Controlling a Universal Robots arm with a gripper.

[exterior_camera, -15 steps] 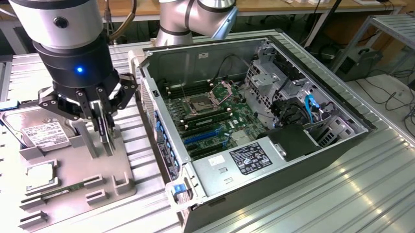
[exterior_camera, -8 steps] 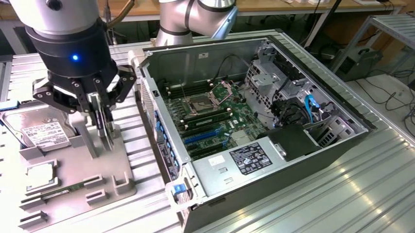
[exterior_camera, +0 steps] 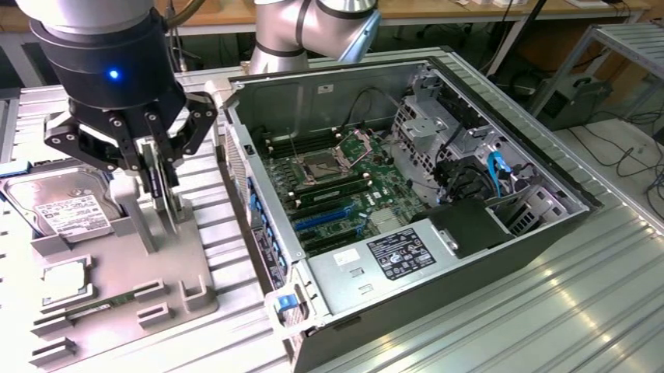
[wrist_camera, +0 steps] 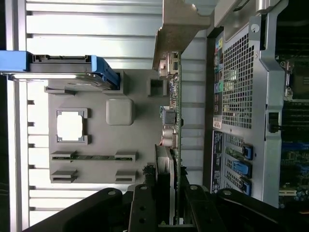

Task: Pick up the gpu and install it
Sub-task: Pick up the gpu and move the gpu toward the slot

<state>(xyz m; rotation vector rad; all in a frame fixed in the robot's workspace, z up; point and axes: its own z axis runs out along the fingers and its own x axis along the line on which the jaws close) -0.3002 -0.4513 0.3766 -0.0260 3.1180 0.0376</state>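
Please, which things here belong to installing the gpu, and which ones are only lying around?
For the job:
- gpu, standing on edge, gripped by the claw
- open computer case

Lying about:
- hard drive
- processor chip
- memory stick
All three rest on the grey tray.

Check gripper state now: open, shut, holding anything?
Gripper: closed on the gpu, card held edge-on over the gray fixture tray.
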